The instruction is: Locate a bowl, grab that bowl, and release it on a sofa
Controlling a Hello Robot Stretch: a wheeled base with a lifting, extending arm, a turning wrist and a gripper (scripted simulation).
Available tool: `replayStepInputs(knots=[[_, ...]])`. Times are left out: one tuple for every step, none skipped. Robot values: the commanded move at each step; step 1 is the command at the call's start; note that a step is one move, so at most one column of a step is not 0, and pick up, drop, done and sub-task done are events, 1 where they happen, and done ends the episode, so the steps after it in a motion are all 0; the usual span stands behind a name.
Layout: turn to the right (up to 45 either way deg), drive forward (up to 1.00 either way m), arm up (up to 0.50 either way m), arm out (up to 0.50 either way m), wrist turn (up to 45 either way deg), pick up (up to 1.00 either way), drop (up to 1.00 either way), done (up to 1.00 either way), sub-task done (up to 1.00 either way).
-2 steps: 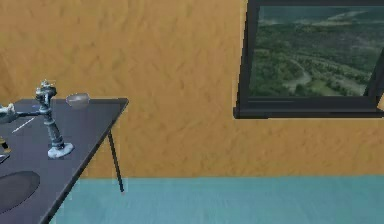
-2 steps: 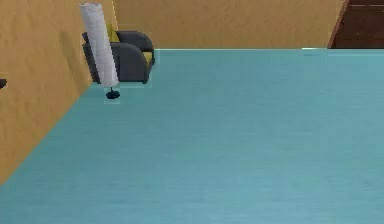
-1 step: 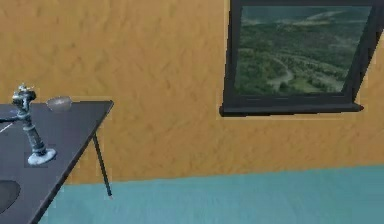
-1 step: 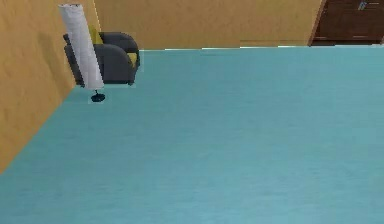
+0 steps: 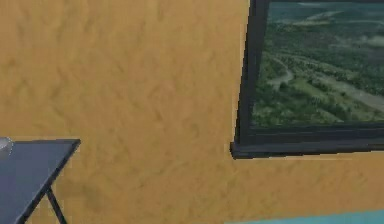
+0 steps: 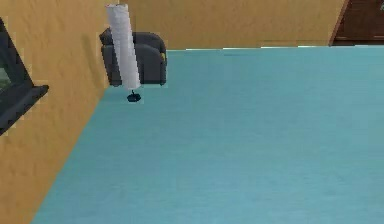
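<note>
Jaws: whether they grip or hang loose cannot be told; the task seems to be at its search step.
The forward view faces an orange wall point(image 5: 130, 80) with a dark-framed window point(image 5: 315, 70); at its lower left a dark bench point(image 5: 30, 170) bears a small pale thing point(image 5: 3, 146), too cut off to call the bowl, so the bowl's place cannot be told; the arm side view has teal floor point(image 6: 250, 140), a white floor lamp point(image 6: 122, 45) and a dark grey upholstered seat point(image 6: 145, 58), perhaps the sofa; finding, grabbing and releasing all seem left; no writing is readable.
</note>
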Motion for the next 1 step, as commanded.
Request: replayStepInputs(knots=[[-45.0, 0.00, 0.00, 0.00, 0.0, 0.00, 0.00, 0.00, 0.00]])
